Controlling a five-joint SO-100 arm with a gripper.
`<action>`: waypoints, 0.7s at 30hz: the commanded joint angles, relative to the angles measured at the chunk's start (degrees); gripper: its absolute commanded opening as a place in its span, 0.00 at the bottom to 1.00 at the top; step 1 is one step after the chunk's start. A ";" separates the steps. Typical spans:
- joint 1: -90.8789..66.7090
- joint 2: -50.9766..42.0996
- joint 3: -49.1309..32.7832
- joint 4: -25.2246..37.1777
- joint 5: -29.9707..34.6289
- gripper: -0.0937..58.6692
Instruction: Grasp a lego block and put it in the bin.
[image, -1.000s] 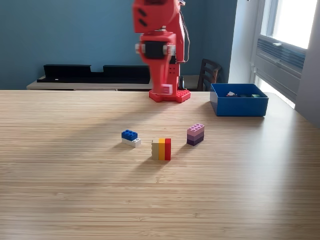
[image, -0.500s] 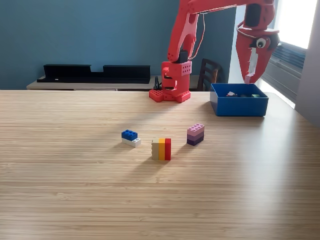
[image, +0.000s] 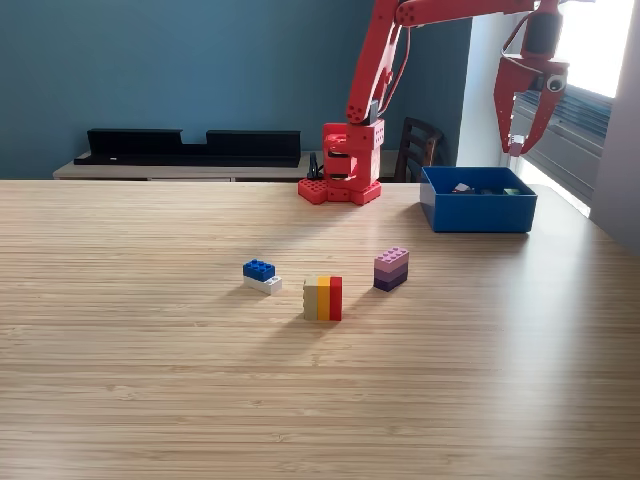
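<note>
Bin (image: 478, 212) near table's (image: 150, 400) right edge; claw (image: 524, 148) above, nearly closed.

Open air between pincer (image: 522, 140) and bin (image: 478, 213)

Three block stacks mid-table (image: 120, 400): low pair (image: 261, 276) at exterior view's left, upright row (image: 323, 298) just right and nearer, tiered stack (image: 391, 268) further right, slightly behind. Bin (image: 478, 212) far right, behind; small pieces inside. Arm base (image: 340, 165) at rear centre.
</note>
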 joint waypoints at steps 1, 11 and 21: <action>-2.11 1.76 2.90 1.85 -2.20 0.00; -3.52 1.76 4.92 1.76 -4.13 0.46; 1.14 1.76 4.48 1.76 -3.08 0.40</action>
